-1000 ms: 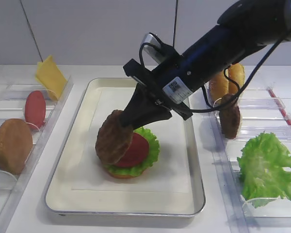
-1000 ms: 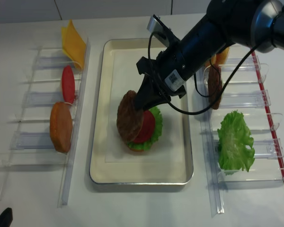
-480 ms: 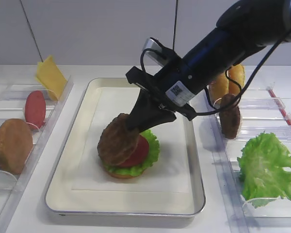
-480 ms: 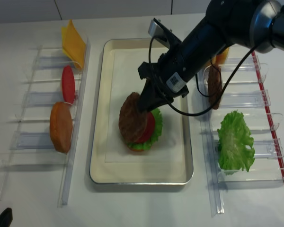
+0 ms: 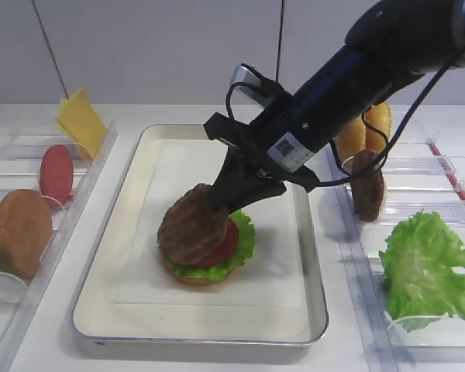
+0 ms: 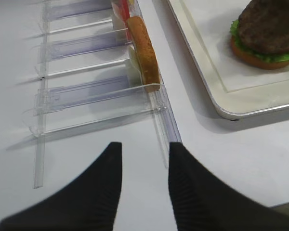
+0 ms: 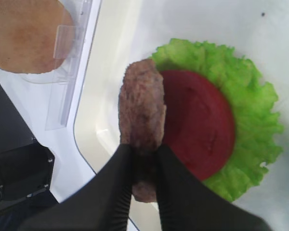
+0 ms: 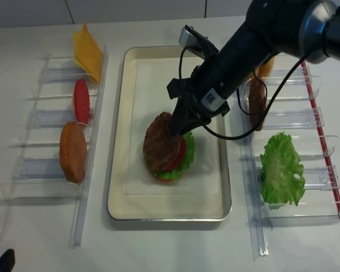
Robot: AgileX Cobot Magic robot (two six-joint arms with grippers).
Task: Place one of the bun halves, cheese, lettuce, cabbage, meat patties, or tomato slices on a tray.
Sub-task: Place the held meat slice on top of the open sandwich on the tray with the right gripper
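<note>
Patty (image 5: 194, 232) had lowered, tilting flatter onto tomato (image 7: 197, 122); right hand (image 7: 143, 159) clamped its 1 o'clock edge; release came next.

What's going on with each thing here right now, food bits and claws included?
Right claw: shut on the meat patty.
Meat patty: tilted, over the tomato slice.
Tomato slice: flat on the lettuce.
Lettuce: on a bun half.
Left claw: open, holding nothing.
Tray: carries the stack.

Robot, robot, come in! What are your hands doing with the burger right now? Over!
Right gripper shut on meat patty, tilted over tomato slice and lettuce on the tray. Left gripper open, holding nothing. Nothing in the way.
</note>
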